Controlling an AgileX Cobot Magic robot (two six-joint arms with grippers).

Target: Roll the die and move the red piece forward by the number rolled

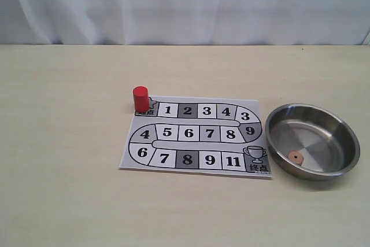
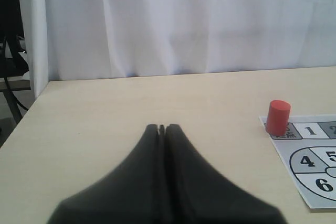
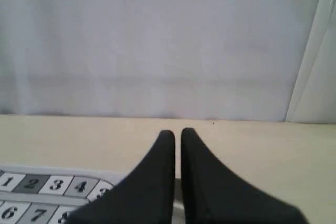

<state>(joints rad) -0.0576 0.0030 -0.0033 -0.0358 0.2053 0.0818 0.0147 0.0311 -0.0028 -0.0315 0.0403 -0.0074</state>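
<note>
Tabletop scene in three views. In the exterior view, a printed board (image 1: pixel 189 132) of numbered squares lay flat on the pale wooden table (image 1: pixel 69 160), with a round steel bowl (image 1: pixel 324 143) just beside its right edge and a white curtain (image 1: pixel 185 4) behind. The red piece (image 1: pixel 140 97) stood upright on the start square at the board's far left corner, next to the square marked 1. The die (image 1: pixel 295 157) rested inside the bowl, on its floor near the front wall, with one dark spot visible on its upper face; it was well apart from the red piece. Neither arm appeared in the exterior view. In the left wrist view, the left gripper (image 2: pixel 162 128) was clenched, its dark fingers (image 2: pixel 149 161) pressed together at the tips and holding nothing, poised over bare table to the left of the board; the red piece (image 2: pixel 277 117) and the board's corner (image 2: pixel 315 177) showed off to one side. In the right wrist view, the right gripper (image 3: pixel 177 132) was drawn nearly closed, with only a slim gap between its fingers (image 3: pixel 205 182) and nothing held between them; part of the board's top row (image 3: pixel 55 184) was visible beside it.
</note>
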